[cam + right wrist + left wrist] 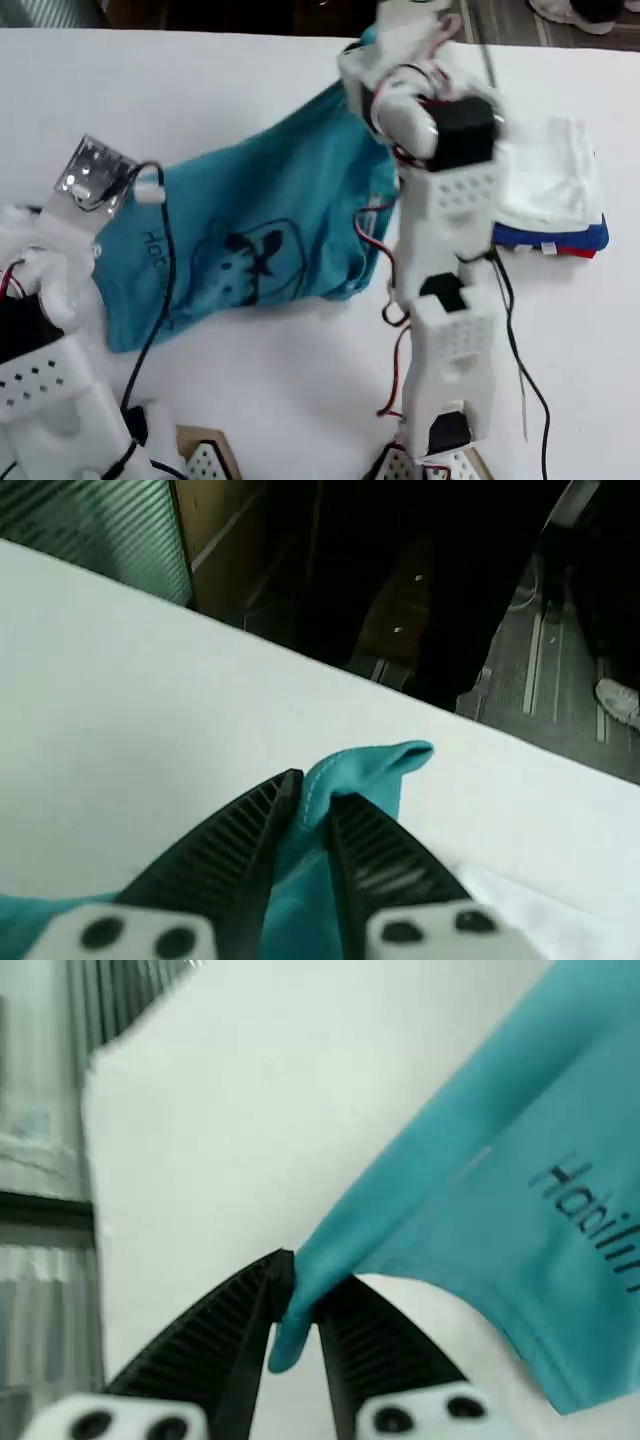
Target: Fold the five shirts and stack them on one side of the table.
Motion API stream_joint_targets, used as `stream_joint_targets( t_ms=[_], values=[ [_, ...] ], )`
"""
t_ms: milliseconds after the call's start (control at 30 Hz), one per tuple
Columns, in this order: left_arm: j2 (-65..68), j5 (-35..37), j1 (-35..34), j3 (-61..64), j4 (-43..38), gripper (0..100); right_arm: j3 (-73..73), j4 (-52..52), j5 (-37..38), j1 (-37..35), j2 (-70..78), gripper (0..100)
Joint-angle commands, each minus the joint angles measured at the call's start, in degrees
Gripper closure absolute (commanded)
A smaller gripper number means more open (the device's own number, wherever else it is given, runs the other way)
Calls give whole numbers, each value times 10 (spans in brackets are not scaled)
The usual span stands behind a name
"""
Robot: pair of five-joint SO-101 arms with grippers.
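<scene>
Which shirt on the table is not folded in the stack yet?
The teal shirt: it is spread out, pinched by the left gripper and the right gripper. The white shirt, blue shirt and red shirt lie folded in one stack.

Lighting/pic log, as I see it on the remote feed:

1. High view: bright, even light from overhead.
 - Table (200, 90) near blown-out white, esp. 10–12 o'clock.
 - Thin soft shadow under teal shirt (270, 220) along its 6 o'clock edge.
 - Shiny plate (92, 170) at 9 o'clock gives speckled glare.
 - Right arm (440, 130) smeared at 12–1 o'clock.
 - White folded shirt (550, 170) at 3 o'clock washed out; I make out few creases.
2. Left wrist view: bright, flat light.
 - Left gripper (290, 1290) dark, ribs legible.
 - Shirt print soft.
 - Faint shadow on table under the fold.
3. Right wrist view: table bright.
 - Room behind (420, 560) very dim, detail lost.
 - Right gripper (305, 800) dark, close to lens.
</scene>
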Motion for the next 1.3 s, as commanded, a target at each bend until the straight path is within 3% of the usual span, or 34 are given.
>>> stream_joint_targets(
  t_ms=[0, 233, 400, 767, 1267],
  values=[
    [-5, 0, 13, -55, 12, 975, 19, 12, 4, 16, -51, 979],
    [-8, 8, 11, -85, 18, 975, 18, 12, 4, 43, -93, 979],
    [-10, 46, 12, -182, 17, 975, 18, 12, 4, 44, -189, 979],
    [-10, 55, 13, -378, 17, 975, 19, 11, 12, 40, -368, 979],
    [-11, 59, 14, -425, 18, 975, 19, -1, 41, 18, -444, 979]
  ],
)
